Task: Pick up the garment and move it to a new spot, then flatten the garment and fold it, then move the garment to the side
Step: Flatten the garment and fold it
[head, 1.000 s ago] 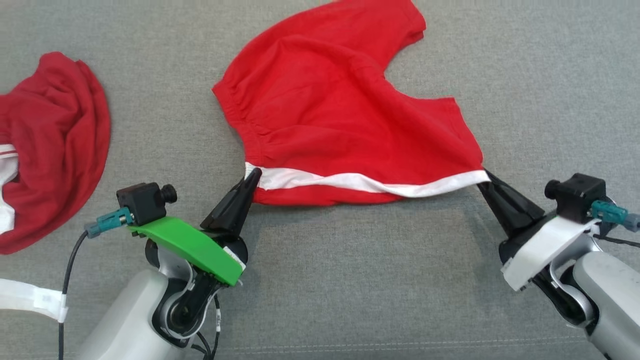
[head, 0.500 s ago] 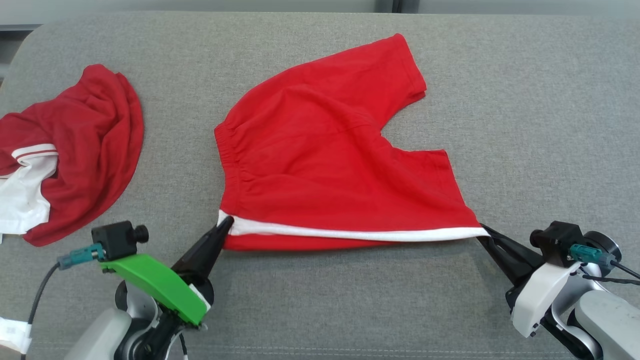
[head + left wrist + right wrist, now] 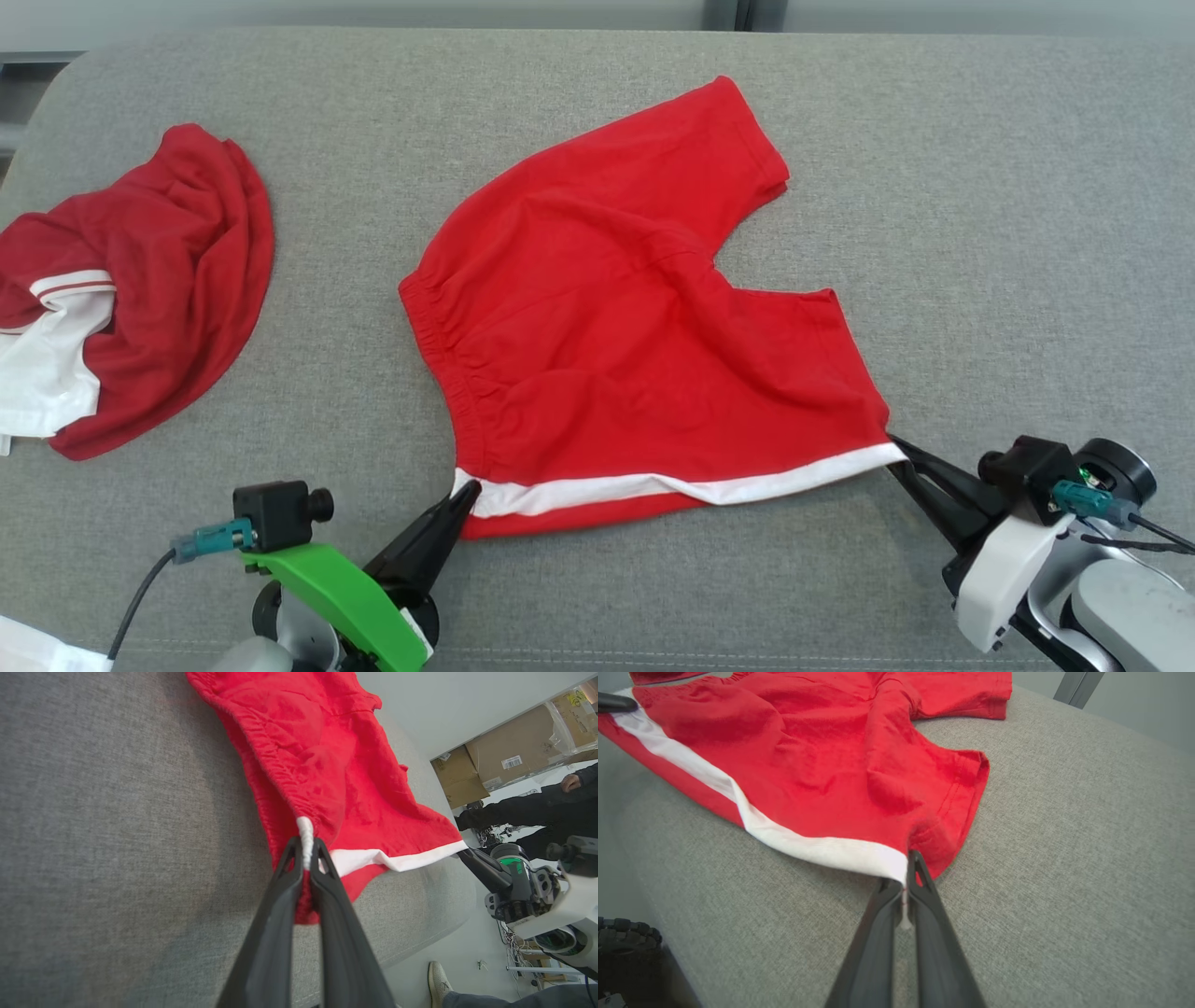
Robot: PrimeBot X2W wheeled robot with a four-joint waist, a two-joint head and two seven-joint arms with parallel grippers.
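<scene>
Red shorts [image 3: 635,355] nearer, white stripe [image 3: 607,488] slacker

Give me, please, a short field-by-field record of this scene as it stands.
surface: grey cushioned surface
garment: red shorts with a white side stripe, spread out, somewhat wrinkled
left gripper: shut on the waistband end of the stripe
right gripper: shut on the leg-hem end of the stripe
other item: crumpled red and white garment, to the robot's left, apart from the shorts
fold: not yet done
</scene>
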